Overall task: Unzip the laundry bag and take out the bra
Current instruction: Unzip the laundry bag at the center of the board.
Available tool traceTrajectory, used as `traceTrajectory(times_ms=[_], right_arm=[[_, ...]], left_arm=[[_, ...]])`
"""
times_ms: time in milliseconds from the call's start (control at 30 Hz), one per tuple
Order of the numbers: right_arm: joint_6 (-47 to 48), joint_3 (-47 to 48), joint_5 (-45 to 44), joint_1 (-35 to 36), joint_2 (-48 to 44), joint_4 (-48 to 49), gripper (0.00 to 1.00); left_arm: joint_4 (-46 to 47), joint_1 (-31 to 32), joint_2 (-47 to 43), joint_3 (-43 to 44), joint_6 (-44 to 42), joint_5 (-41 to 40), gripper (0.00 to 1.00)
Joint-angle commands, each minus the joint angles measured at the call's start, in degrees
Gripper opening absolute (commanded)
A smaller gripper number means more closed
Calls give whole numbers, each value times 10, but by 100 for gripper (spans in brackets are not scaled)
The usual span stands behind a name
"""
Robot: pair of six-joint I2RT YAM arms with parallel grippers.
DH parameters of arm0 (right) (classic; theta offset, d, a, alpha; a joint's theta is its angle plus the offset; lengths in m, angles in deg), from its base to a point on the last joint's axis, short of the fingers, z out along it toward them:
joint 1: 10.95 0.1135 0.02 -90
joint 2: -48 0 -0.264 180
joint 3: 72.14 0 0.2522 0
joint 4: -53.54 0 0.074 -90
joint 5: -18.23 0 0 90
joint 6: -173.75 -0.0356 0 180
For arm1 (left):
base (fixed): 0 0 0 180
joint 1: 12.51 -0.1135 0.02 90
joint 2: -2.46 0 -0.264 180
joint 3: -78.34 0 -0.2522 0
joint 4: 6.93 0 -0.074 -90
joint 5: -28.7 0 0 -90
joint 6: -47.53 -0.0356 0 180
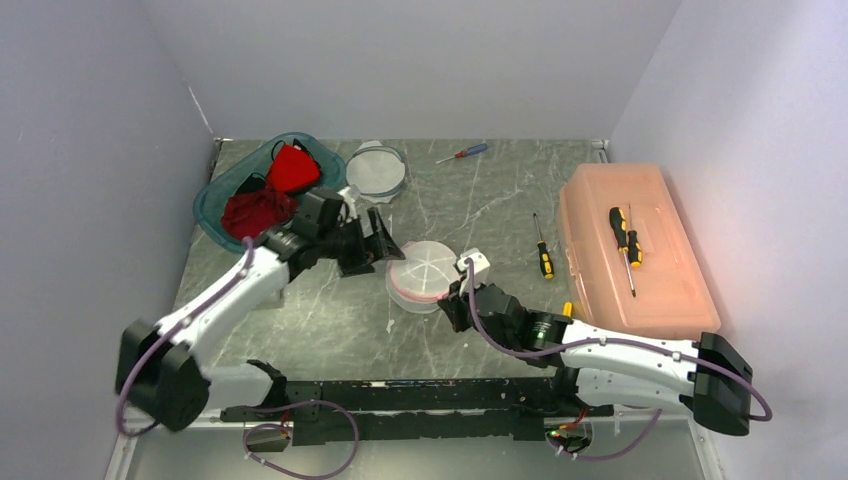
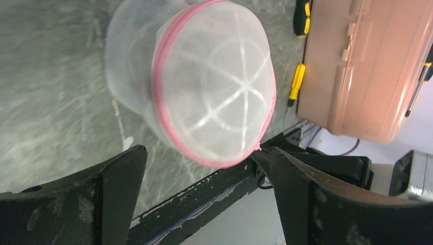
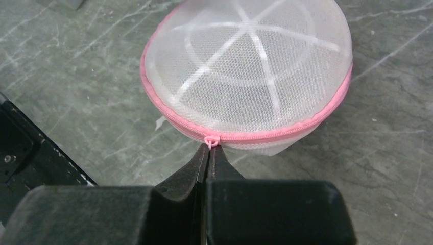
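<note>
A big orange box (image 1: 670, 290) sits on the grey surface (image 1: 480, 210). On top of the box lies a screwdriver (image 1: 620, 232) with a black and yellow handle. Just left of the box lies another black and yellow screwdriver (image 1: 541, 250). A small yellow screwdriver (image 2: 295, 84) lies by the box's near corner. Far left of the box is a blue-green tub (image 1: 210, 205) with red cloth (image 1: 292, 170) inside. A round white net pouch (image 1: 376, 170) rests beside the tub. Behind it, toward the box, lies a blue and red screwdriver (image 1: 463, 153).

No readable text, labels, or numbers anywhere.
</note>
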Motion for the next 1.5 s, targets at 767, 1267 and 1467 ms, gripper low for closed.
traceTrajectory(times_ms=[767,1267,1467], right_arm=[[51,90,98,3,96,76,0],[33,87,51,3,79,37,0],[7,85,15,2,55,-28,0]], left_arm=[[153,89,-66,-108,258,-92,91],[182,93,-37,-119,242,-95,7],[184,88,-34,-120,233,-93,3]])
